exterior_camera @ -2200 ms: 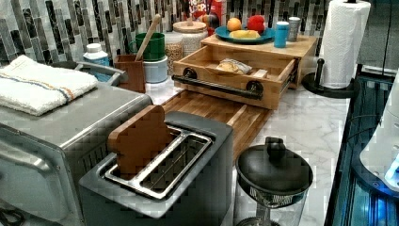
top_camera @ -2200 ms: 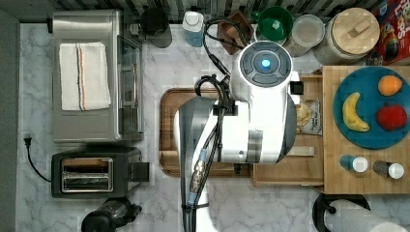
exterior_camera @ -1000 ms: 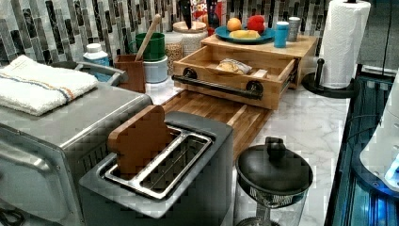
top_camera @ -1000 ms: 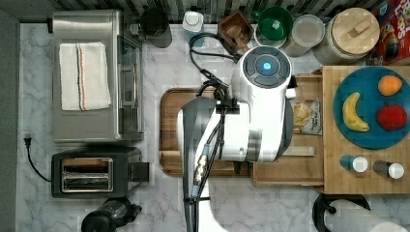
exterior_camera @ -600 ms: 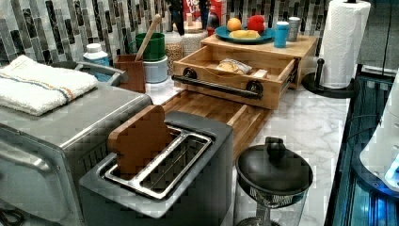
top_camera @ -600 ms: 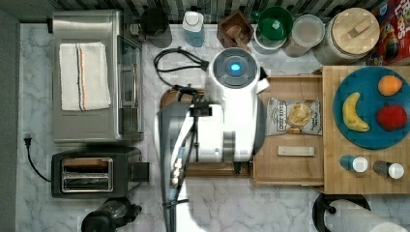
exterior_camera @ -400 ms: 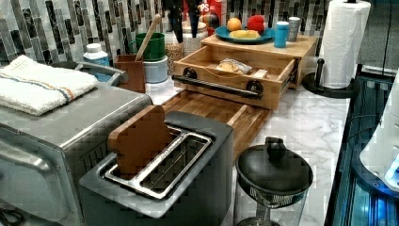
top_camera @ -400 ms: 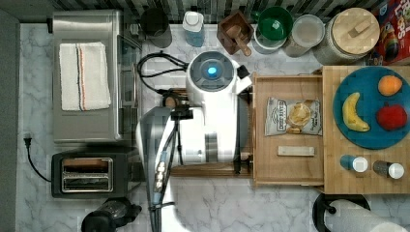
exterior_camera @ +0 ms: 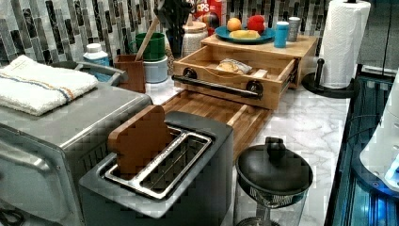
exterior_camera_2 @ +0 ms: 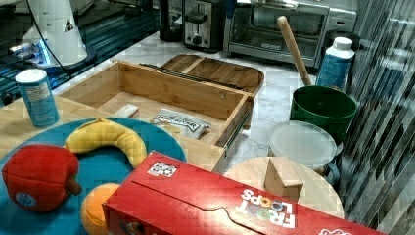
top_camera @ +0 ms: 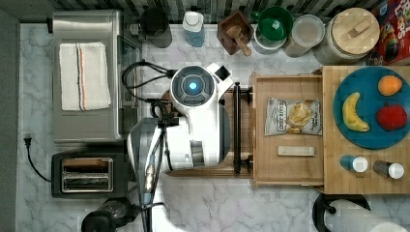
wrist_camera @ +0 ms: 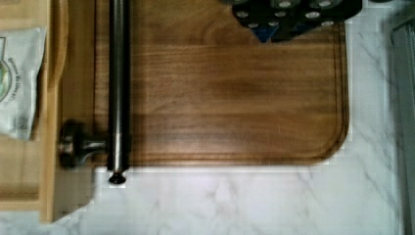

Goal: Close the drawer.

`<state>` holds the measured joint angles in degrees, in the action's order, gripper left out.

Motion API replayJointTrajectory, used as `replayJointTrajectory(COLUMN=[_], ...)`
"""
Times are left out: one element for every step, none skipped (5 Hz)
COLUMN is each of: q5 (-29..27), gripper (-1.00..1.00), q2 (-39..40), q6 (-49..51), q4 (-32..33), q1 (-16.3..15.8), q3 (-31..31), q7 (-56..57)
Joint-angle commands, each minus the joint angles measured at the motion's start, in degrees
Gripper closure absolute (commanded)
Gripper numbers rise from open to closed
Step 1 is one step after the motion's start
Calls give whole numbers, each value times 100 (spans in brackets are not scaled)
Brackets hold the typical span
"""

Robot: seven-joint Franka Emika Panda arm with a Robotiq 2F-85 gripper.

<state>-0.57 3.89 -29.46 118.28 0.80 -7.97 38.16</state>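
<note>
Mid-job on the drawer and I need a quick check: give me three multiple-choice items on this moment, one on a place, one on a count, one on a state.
1. Where does the chip bag lie?
A. On the toaster
B. Inside the drawer
C. On the blue plate

2. How many pieces of fruit are on the blue plate?
A. One
B. Five
C. Three

3. What state is the drawer in?
A. Pulled out, open
B. Pushed fully shut
C. Lifted out onto the floor

Answers:
1. B, as the top view shows the bag on the drawer's pale bottom, beside a small wooden block.
2. C, as a banana, an orange fruit and a red fruit sit on it.
3. A, as the left view shows its front and bar handle standing clear of the wood block, contents exposed.
</note>
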Motion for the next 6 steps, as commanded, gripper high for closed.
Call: replayJointTrajectory(q5=[268,325,600,621,700,755], gripper=[100,100,100,100,100,100], q2=[940,1070,1172,1140,965,1058], q6=[-580,-610,-922,-796,-647,-753], q4=[325,285,336,275,266,150], q1=[119,177,235,359,418,556], q3=[120,164,230,285,390,455], q7=[318,465,464,757,923,1158])
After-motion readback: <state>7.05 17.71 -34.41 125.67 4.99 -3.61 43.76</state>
